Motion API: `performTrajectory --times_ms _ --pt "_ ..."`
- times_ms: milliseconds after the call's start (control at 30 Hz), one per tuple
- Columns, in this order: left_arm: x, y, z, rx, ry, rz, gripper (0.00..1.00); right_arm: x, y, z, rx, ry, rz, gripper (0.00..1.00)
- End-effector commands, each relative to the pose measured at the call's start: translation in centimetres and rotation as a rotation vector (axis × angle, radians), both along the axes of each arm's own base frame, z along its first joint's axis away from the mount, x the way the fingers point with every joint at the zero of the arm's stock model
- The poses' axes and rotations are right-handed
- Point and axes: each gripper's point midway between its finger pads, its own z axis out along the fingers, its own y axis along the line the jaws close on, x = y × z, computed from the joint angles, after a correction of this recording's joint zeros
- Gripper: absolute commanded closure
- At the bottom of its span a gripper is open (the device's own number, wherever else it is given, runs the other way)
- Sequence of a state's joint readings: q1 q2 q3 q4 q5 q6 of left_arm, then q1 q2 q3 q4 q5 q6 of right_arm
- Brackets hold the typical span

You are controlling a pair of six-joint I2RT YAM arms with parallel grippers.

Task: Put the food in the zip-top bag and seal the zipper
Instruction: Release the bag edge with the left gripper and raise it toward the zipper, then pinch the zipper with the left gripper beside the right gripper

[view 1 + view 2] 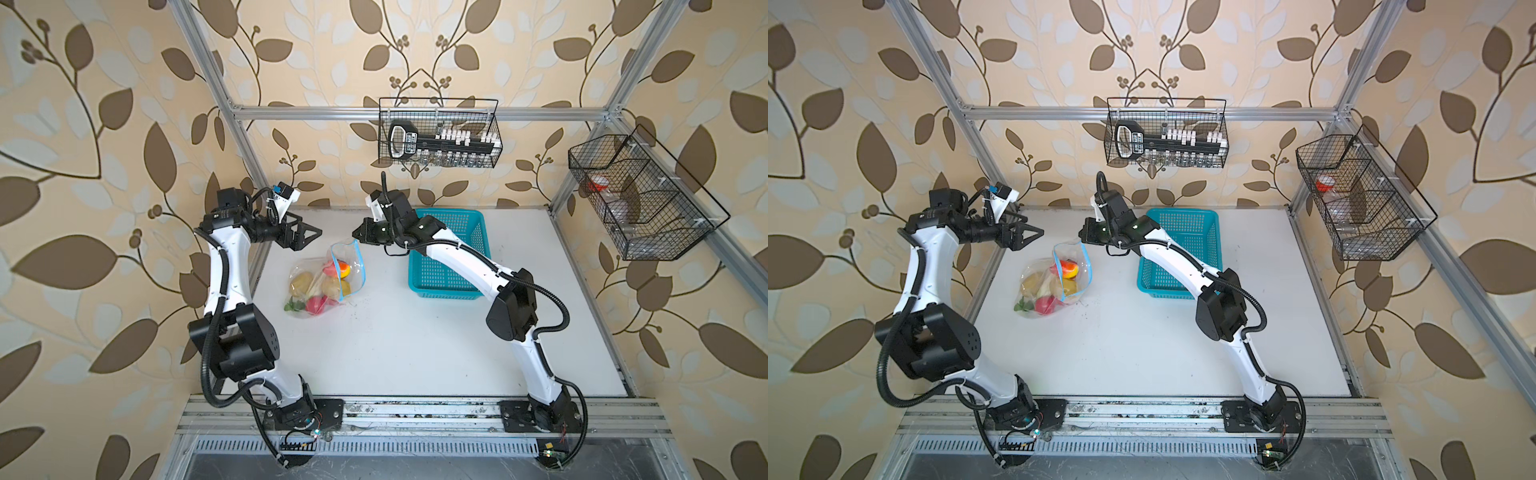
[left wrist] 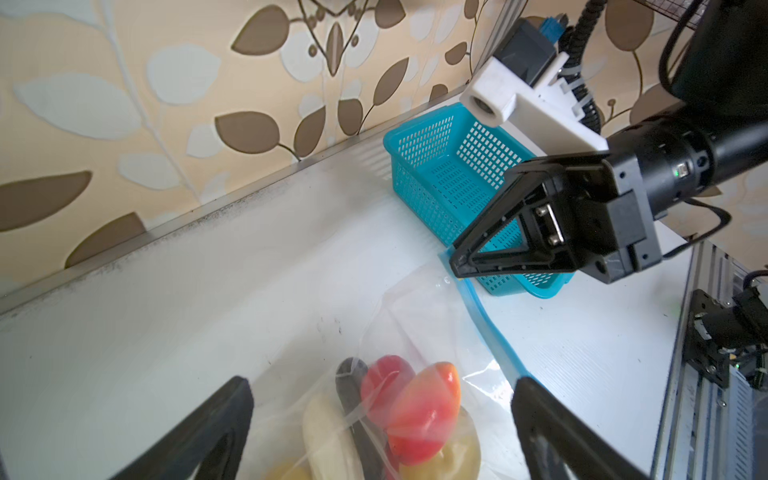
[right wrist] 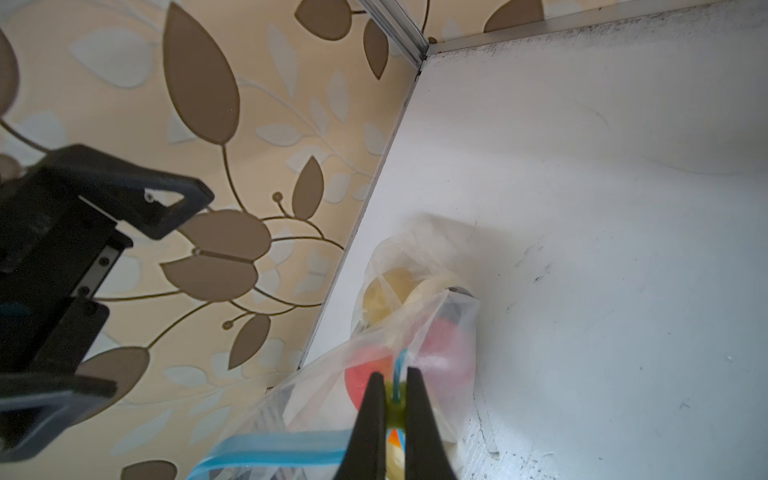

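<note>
1. Clear, crinkly zip-top bag (image 1: 316,270) lies on the white desk (image 1: 415,340), mouth end raised.
2. Toy food (image 1: 302,284) inside: potatoes, red fruits, green leaves.
3. Light-blue zipper (image 1: 361,266) gapes open in a loop.

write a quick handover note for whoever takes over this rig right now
Left hand: open, empty, hovering by the bag.
Right hand: shut on the zipper at one end, holding that corner up.
Food: in the bag, which lies on the table left of the basket; none seen loose.
Done: loading, it seems.
Left: the mouth gapes open; seal the zipper end to end.
</note>
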State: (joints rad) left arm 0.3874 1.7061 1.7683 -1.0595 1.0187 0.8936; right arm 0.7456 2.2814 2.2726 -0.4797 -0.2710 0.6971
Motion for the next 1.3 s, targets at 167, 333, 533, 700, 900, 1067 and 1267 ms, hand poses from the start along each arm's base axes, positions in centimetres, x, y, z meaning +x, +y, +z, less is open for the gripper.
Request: performTrajectory --times_ms 167,333,533,700,900,1067,1267 --pt "-1.6 -2.2 0.8 -0.064 -0.154 -0.263 0.01 -0.3 0.7 1.0 -0.013 -0.094 0.106 1.0" --pt "-1.0 -3.0 0.2 -0.094 -0.168 -0.321 0.01 -0.4 1.1 1.5 -0.001 -0.132 0.148 1.0" --pt "0.1 -4.8 -0.7 -0.08 -0.121 -0.427 0.18 -0.6 1.4 1.7 0.007 -0.146 0.173 1.0" --pt "1.1 -6.4 -2.0 -0.051 -0.104 -0.482 0.28 -0.4 1.4 1.8 0.008 -0.148 0.158 1.0" --pt "2.2 -7.0 -1.7 -0.063 -0.14 -0.484 0.37 -0.8 1.6 2.0 0.008 -0.157 0.171 1.0" --pt "0.4 -8.5 -2.4 -0.026 -0.118 -0.565 0.47 -0.9 1.6 2.7 0.016 -0.171 0.177 1.0" --pt "-1.0 -9.1 -3.2 -0.044 -0.077 -0.6 0.49 -0.8 1.8 3.6 0.041 -0.195 0.183 1.0"
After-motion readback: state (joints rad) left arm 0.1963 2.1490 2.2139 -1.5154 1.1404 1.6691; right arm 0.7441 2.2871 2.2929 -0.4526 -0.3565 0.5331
